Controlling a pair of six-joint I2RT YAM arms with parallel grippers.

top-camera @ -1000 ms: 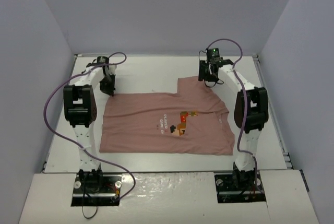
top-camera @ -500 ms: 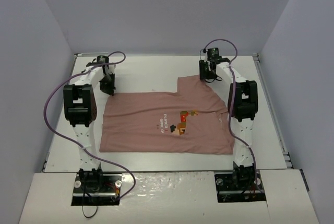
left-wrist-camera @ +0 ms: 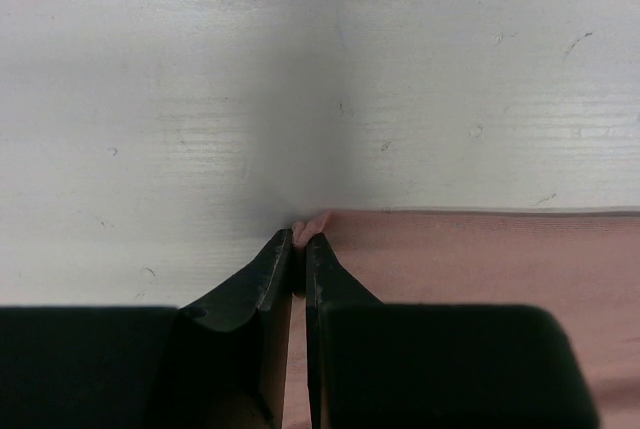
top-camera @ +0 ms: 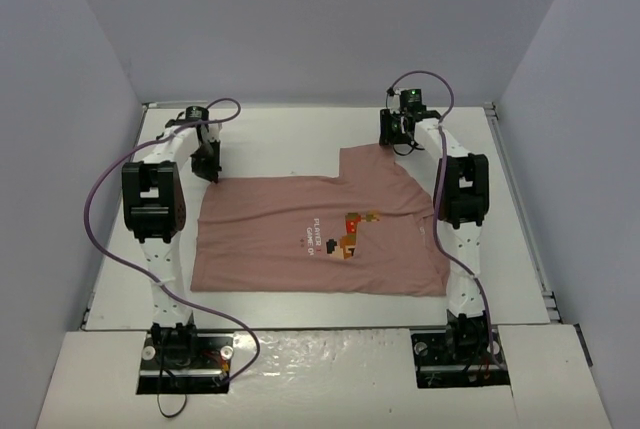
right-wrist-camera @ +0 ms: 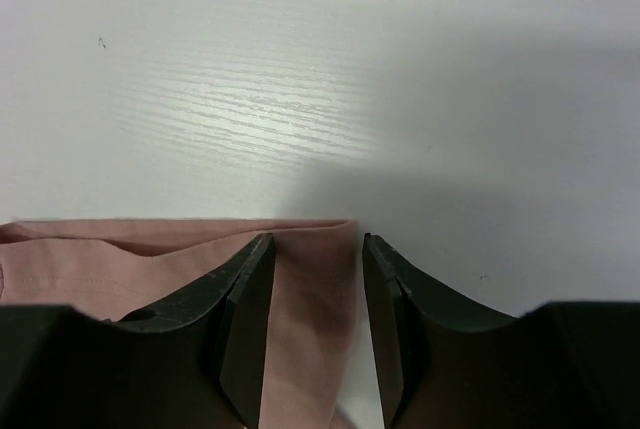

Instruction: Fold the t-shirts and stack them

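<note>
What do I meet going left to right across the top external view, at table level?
Black left gripper, pinching a corner of the dusty-pink cotton t-shirt → white text → red-orange pixel-art print → black right gripper.

T-shirt point(top-camera: 320, 239) — dusty-pink knit cloth, soft and matt; a fine weave shows close up, with a stitched hem along the edge.

Table point(top-camera: 290, 139) — white painted top with fine grain lines like wood, a faint sheen under the light, and small scuffs and specks.

Left gripper point(left-wrist-camera: 299, 245), right gripper point(right-wrist-camera: 315, 249) — jaws of hard black plastic by the look, smooth, matt with a dull shine on the edges.

Arms point(top-camera: 152, 204) — smooth white and black housings, plastic-looking.

Cable point(top-camera: 100, 199) — purple, with a smooth sheath.

Walls point(top-camera: 300, 29) — pale, plain, matt.
</note>
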